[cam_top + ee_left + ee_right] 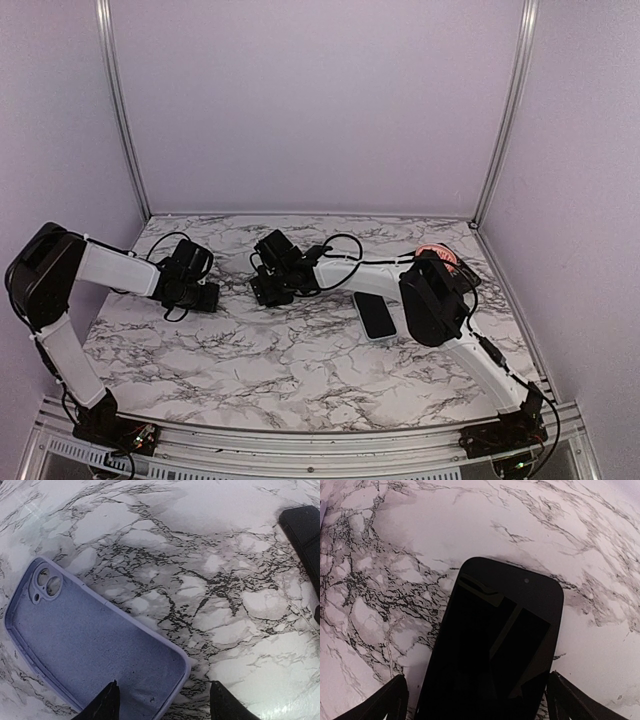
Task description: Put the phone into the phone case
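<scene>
My right gripper (477,680) hangs wide open, holding nothing, fingers (395,700) either side of the black glass-fronted phone (495,645) lying flat on the white marbled table (580,540); it looks stiff, slick, fragile, so I'd pinch its long edges.

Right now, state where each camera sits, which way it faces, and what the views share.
Top external: above and behind the bases, facing down and forward over the marble table; both arms, left gripper and right gripper show.
Left wrist: on the left arm, facing down at the empty lilac phone case; its fingertips show.
Right wrist: facing down at the black phone; its fingertips flank it.
Shared: every view shows the marble table.
</scene>
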You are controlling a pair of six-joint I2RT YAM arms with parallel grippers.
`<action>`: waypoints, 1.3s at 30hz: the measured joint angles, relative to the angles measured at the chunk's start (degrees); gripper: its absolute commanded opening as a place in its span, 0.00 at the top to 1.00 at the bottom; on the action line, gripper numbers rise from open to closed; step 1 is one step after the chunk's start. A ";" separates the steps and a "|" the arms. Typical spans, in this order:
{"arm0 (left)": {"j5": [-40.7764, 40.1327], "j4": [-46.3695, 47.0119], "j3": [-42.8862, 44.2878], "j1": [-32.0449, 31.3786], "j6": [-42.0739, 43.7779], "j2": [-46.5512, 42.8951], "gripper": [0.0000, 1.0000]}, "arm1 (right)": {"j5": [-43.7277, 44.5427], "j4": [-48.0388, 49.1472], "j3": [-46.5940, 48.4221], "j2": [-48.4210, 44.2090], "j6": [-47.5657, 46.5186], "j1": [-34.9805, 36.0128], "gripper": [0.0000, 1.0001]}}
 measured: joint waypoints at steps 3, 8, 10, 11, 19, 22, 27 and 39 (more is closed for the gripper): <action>1.33 1.07 -0.42 0.17 0.15 -0.17 0.56 | -0.17 0.20 -0.52 -0.28 -0.13 0.04 0.15; 3.63 2.49 -1.97 0.17 0.70 -1.25 0.65 | -0.70 1.66 -8.11 -4.81 -0.50 0.11 0.17; 4.63 2.95 -2.84 0.20 1.07 -1.92 0.70 | -0.92 1.51 -10.38 -6.38 -0.68 0.11 0.19; 5.18 3.17 -3.17 0.20 1.18 -2.14 0.72 | -0.98 1.60 -11.54 -7.10 -0.85 0.11 0.19; 8.52 6.93 -7.15 0.59 1.92 -4.50 0.81 | -2.01 3.08 -21.84 -13.49 -1.46 0.11 0.23; 10.27 8.37 -8.94 0.61 1.90 -5.64 0.83 | -2.62 3.96 -25.55 -15.78 -1.51 0.04 0.23; 12.98 9.84 -11.10 -0.07 1.90 -7.19 0.87 | -4.00 5.14 -31.58 -19.54 -1.40 -0.63 0.23; 18.34 10.71 -16.20 -8.79 2.08 -12.13 0.92 | -5.66 6.16 -46.93 -30.05 -1.70 -4.50 0.21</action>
